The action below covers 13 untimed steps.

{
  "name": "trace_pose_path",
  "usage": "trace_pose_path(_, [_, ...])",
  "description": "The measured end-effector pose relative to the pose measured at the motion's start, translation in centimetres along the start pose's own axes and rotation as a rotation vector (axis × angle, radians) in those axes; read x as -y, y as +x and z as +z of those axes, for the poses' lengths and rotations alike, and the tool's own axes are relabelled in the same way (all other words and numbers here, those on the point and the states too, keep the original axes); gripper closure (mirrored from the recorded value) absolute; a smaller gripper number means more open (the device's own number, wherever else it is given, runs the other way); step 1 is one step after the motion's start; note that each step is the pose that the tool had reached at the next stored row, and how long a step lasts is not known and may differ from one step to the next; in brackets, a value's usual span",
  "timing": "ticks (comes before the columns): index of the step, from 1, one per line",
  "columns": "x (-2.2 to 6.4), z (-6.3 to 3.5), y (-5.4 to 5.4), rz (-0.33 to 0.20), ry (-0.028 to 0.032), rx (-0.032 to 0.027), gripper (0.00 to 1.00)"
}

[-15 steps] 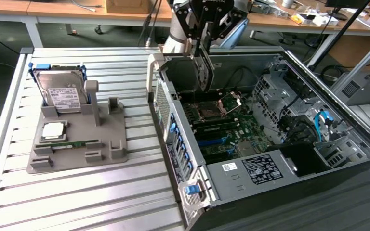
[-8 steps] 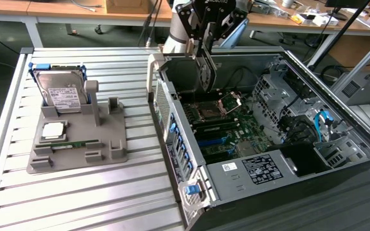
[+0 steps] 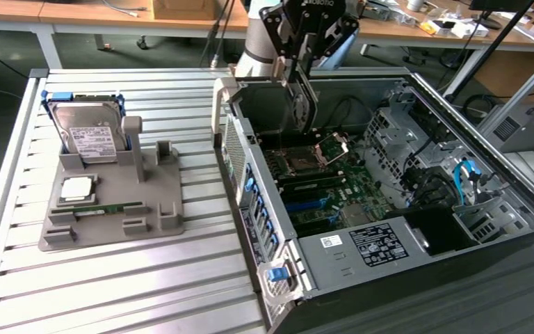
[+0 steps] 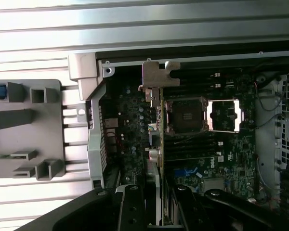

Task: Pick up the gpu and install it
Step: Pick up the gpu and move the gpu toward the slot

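Note:
My gripper (image 3: 297,75) is shut on the gpu (image 3: 302,108), a thin dark card that hangs on edge above the open computer case (image 3: 489,174). The card's lower end is still well above the motherboard (image 3: 327,188), near the CPU socket (image 3: 306,161) and close to the case's rear wall. In the wrist view the gpu (image 4: 159,130) appears edge-on between my fingers (image 4: 133,207). Its silver bracket (image 4: 160,76) is at the far end, by the case's rear edge.
On the slatted metal table (image 3: 109,292), a grey holder (image 3: 160,216) at the exterior view's left carries a silver hard drive (image 3: 89,136), a processor (image 3: 74,188) and a green memory stick (image 3: 109,207). Cables and metal cages (image 3: 434,160) fill the case's right side.

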State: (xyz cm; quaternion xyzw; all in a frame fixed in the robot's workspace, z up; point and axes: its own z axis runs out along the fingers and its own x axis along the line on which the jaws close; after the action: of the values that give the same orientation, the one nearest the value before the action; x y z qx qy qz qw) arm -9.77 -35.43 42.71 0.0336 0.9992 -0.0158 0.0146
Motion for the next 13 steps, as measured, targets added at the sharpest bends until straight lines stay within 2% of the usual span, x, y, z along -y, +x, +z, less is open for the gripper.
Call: trace_pose_path(13, [-0.08, 0.24, -1.14, 0.0, 0.0007, 0.0001, 0.73])
